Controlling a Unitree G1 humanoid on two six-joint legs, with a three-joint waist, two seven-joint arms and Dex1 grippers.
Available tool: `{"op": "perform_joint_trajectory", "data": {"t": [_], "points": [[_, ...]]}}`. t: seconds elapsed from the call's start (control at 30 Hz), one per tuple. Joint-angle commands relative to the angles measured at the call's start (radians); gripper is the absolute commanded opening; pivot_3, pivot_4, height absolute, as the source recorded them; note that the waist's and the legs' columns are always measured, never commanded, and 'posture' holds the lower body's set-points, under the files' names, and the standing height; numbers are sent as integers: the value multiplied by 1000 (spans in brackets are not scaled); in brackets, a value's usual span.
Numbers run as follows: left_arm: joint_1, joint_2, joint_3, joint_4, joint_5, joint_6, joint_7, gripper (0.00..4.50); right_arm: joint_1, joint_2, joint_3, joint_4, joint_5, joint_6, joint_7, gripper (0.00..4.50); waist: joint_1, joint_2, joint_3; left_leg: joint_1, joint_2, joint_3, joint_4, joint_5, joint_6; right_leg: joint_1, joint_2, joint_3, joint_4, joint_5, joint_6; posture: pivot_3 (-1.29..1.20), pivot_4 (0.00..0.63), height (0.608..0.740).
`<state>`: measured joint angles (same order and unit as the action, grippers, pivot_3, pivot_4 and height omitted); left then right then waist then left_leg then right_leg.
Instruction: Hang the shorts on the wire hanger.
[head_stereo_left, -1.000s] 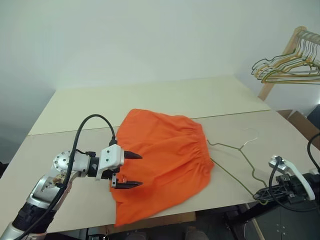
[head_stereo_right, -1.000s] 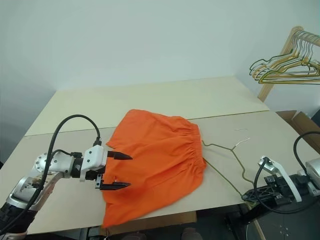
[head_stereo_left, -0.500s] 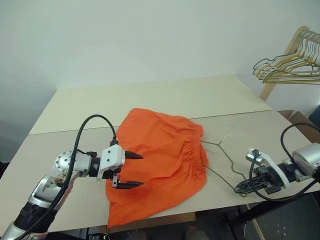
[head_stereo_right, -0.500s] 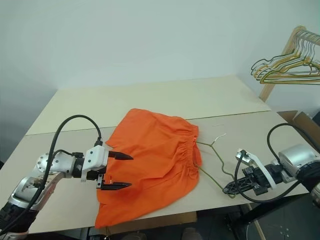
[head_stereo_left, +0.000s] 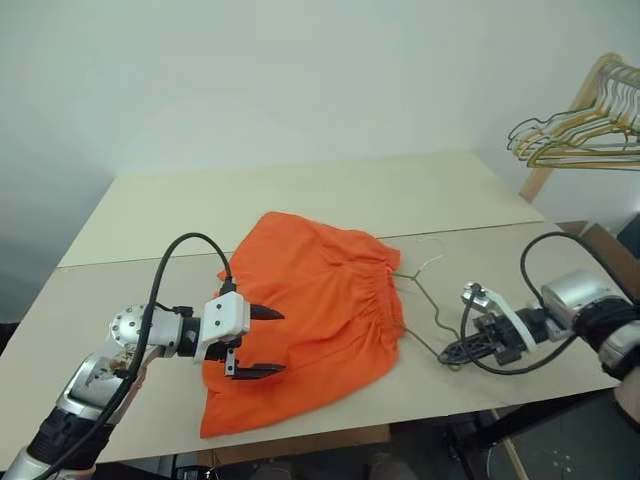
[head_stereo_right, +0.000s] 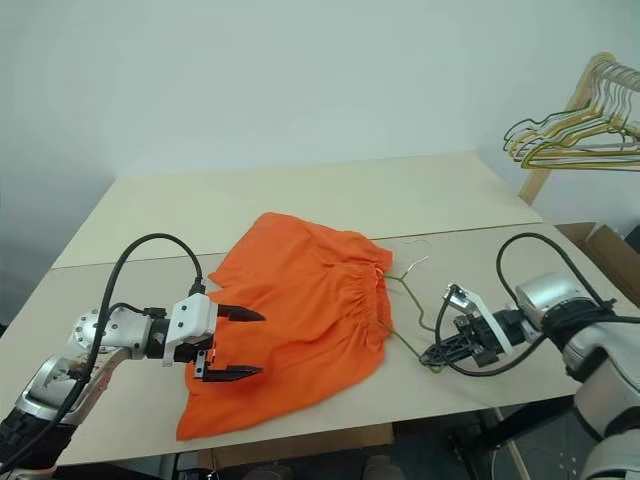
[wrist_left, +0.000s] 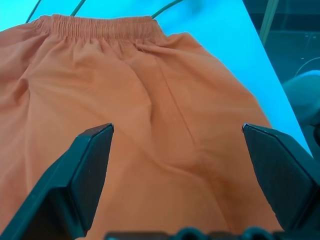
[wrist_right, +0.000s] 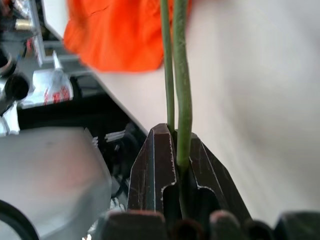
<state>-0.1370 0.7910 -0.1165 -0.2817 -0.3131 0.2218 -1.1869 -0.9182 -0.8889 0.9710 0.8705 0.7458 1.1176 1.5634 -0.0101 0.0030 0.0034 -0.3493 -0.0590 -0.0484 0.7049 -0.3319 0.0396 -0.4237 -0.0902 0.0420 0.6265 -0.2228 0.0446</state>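
Shorts (head_stereo_left: 310, 315) lie spread flat on the table (head_stereo_left: 300, 200), their gathered waistband turned toward the right pincer (head_stereo_left: 450, 353) and their legs toward the left pincer (head_stereo_left: 262, 342). The left pincer hovers just over the leg end of the orange cloth with its two black fingers spread wide, holding nothing. The right pincer is clamped tight on a corner of the wire hanger (head_stereo_left: 425, 300), and the thin green wire runs from its tips toward the waistband, with the hook lying on the table just past the far end of the waistband. Compared with a second ago, the right pincer has come in from the table's edge toward the shorts, pushing the hanger deeper into the waistband, and the shorts have shifted toward the left pincer, which has kept its place.
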Motion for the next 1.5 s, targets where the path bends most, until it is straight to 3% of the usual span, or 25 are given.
{"op": "perform_joint_trajectory", "data": {"t": [0.03, 0.1, 0.27, 0.37, 0.47, 0.57, 0.7, 0.83, 0.97, 1.07, 1.17, 1.27, 1.5], "points": [[-14, 0, -2, -16, 14, -20, 10, 4475, -34, 27, -91, 96, -50, -20, 51, 0, -2, 1, 0, 0, 0, 0, 0, 0, 0, 0, 0, 0, 1, 0, 0, -2, 0, 740], [-15, -2, -3, -15, 12, -21, 12, 4475, -26, 21, -139, 72, -46, -44, 51, 0, 0, 2, 0, -1, -1, 0, 0, 0, 0, -2, 0, 0, 2, 0, 0, -2, 0, 740], [2, -4, 2, -19, 10, -26, 14, 4475, 119, -51, -339, -164, -97, -399, 35, 0, 6, 2, 0, -3, -2, -2, 0, 3, -5, -4, 0, -1, 1, 0, 0, -8, 0, 740], [2, -6, 0, -17, 10, -27, 15, 4475, 207, -71, -470, -319, -127, -499, 6, 0, 5, 2, 0, -3, -2, -1, 0, 1, -1, -4, 1, -1, 1, 0, 0, -14, 0, 740], [-7, -10, -5, -9, 13, -28, 13, 4475, 253, -121, -497, -482, -144, -394, 35, 0, 4, 3, 0, -3, -1, -1, 0, 0, 0, -4, 1, 0, 2, 0, 0, -24, 0, 740], [-22, -14, -12, 4, 15, -36, 5, 4475, 387, -203, -558, -688, -141, -474, 47, 0, 12, 3, 0, -3, -1, -1, 0, 0, 0, -3, 2, -1, 2, 0, 0, -34, 0, 740], [-41, -19, -27, 28, 26, -53, -3, 4475, 573, -243, -648, -806, -282, -773, -15, 0, 21, 2, 0, -3, -1, -1, 0, -1, 2, -1, 2, -2, -1, 0, 1, -53, 0, 740], [-57, -27, -41, 39, 31, -55, -8, 4475, 429, -250, -499, -757, -383, -301, -23, 0, 8, 2, 0, 0, -2, 3, 1, 0, 3, 0, 2, 2, 0, 1, 2, -53, 0, 740], [-66, -32, -59, 53, 45, -64, -15, 4475, 294, -189, -463, -610, -348, -23, 28, 0, -2, 2, 0, 3, 1, 3, 1, 0, 3, 3, 4, 2, 0, 1, 1, -70, 0, 740], [-66, -33, -62, 52, 45, -63, -14, 4475, 221, -177, -438, -518, -221, 165, 50, 0, -4, 2, 0, 1, 1, 2, 0, 0, 3, 0, 3, 2, -1, 0, 1, -66, 0, 740], [-59, -27, -55, 45, 40, -59, -14, 4475, 250, -279, -373, -600, -65, 200, 51, 0, 2, 2, 0, -3, 0, 1, 0, 0, 2, -2, -2, 1, -2, 0, 1, -58, 0, 740], [-47, -18, -47, 38, 37, -52, -14, 4475, 316, -436, -298, -740, 55, 119, 51, 0, 18, 3, 1, -4, -1, -1, 1, -1, 3, -3, -4, -1, -3, 0, 1, -56, 0, 740], [-43, -12, -48, 34, 32, -49, -19, 4475, 293, -601, -115, -663, 48, -92, 51, 0, 6, 4, 1, 0, 0, 1, 1, -1, 3, 1, 0, -1, -2, 0, 1, -66, 0, 740]]}}
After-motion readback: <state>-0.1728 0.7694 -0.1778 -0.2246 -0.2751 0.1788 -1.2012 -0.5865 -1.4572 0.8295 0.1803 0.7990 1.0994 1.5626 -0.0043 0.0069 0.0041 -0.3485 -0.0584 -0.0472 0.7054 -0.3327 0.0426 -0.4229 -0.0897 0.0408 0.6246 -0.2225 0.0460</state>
